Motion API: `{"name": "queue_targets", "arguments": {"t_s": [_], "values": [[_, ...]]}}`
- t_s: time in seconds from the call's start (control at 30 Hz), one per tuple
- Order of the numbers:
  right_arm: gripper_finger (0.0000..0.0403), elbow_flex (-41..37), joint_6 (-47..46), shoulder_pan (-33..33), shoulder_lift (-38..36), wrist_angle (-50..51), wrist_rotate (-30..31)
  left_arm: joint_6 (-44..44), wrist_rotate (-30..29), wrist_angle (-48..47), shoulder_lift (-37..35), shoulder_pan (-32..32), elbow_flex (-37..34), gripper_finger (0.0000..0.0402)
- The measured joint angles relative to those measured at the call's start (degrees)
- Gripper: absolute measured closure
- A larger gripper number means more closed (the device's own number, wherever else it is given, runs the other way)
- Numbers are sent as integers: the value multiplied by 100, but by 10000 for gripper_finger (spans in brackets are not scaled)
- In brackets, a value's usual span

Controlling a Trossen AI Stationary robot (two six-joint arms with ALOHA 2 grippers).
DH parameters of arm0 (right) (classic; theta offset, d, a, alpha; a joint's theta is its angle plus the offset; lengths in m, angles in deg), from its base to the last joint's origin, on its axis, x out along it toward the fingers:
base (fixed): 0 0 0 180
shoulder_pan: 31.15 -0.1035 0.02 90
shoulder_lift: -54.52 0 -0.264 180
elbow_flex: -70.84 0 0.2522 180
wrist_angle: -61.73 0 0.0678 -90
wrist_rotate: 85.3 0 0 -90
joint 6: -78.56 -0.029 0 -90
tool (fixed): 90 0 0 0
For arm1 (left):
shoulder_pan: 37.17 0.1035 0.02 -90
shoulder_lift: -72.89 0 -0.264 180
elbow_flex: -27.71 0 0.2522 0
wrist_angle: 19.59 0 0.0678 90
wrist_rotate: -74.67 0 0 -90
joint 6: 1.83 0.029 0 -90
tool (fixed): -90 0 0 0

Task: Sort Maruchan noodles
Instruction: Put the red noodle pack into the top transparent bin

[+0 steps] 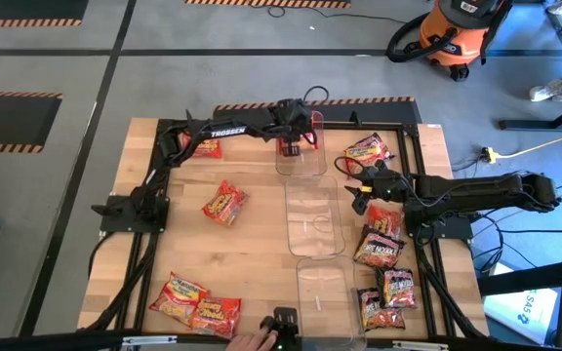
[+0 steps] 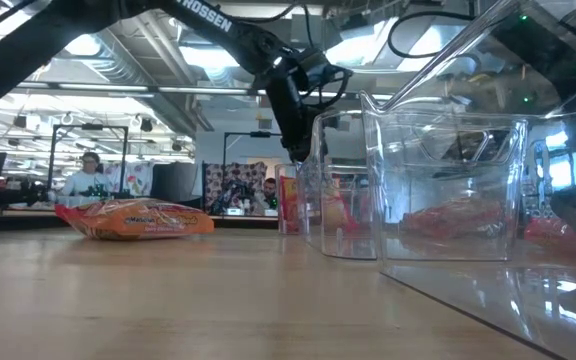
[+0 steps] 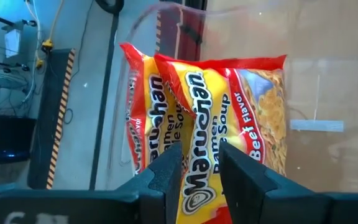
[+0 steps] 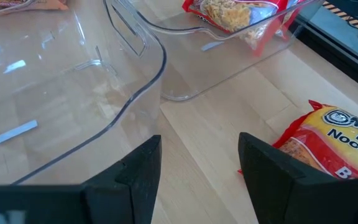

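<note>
near: crinkly flat noodle packets (image 1: 386, 283) lie unsorted on wooden tabletop (image 1: 252, 263) | mid: right hand (image 1: 361, 195) released, empty, beside clear rigid bins (image 1: 315, 219), likely waiting | far: left hand (image 3: 194, 168) fingers parted astride red-yellow beef packet (image 3: 229, 118), standing on edge in far bin (image 1: 301, 156), apparently just dropped.

1. The table (image 1: 261, 224) is pale wood with a smooth, faintly grained, matt top.
2. The bins (image 1: 314, 219) are clear, glossy hard plastic that catches reflections.
3. The Maruchan noodles (image 3: 219, 118) packet is crinkly, shiny printed plastic film.
4. The left gripper (image 3: 199, 174) has matt black jaws.
</note>
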State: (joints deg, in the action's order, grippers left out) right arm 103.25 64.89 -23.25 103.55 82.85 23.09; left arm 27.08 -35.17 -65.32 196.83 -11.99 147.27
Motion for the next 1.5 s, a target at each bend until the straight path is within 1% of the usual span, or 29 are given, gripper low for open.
{"name": "queue_targets", "arguments": {"t_s": [0.13, 0.2, 0.23, 0.3, 0.4, 0.47, 0.57, 0.63, 0.77, 0.93, 1.07, 1.17, 1.3, 1.43, 1.5], "values": [[210, 0, 39, 0, -2, 0, 0, -11, -225, -238, -194, -158, 57, 303], [210, 2, 54, 0, -2, -3, 0, -152, -228, -269, -381, -245, 81, 303], [210, 1, 59, 0, -2, -22, -1, -289, -181, -454, -520, -277, 78, 303], [210, 2, 59, 0, -12, -53, 1, -609, 99, -664, -827, -355, 82, 303], [210, 9, 73, 0, -97, -129, 5, -1194, 793, -1122, -1281, -390, 87, 303], [210, 9, 167, 0, -194, -108, 7, -1612, 1124, -1482, -1542, -400, 87, 303], [210, 9, 195, 0, -333, -128, 7, -2163, 1191, -2040, -1902, -467, -45, 303], [210, 9, 196, 2, -430, -158, 13, -2382, 1133, -2181, -2220, -570, -384, 303], [210, 9, 196, 0, -496, -156, 5, -2810, 1054, -1971, -2983, -871, -1386, 303], [210, 9, 196, 0, -496, -138, 5, -3426, 960, -1353, -4045, -1307, -2801, 303], [210, 9, 195, 0, -496, -190, 3, -4081, 1044, -1030, -4703, -1718, -3666, 303], [210, 7, 196, 0, -494, -309, 3, -4497, 1035, -1025, -5001, -2013, -4071, 303], [210, 7, 193, 0, -494, -472, -64, -4957, 1039, -1039, -5062, -2360, -4339, 303], [210, 7, 162, 0, -494, -476, -480, -5226, 1060, -1026, -4985, -2643, -4425, 303], [210, 7, 37, 0, -492, -473, -727, -5285, 1192, -1043, -4987, -2773, -4461, 303]]}}
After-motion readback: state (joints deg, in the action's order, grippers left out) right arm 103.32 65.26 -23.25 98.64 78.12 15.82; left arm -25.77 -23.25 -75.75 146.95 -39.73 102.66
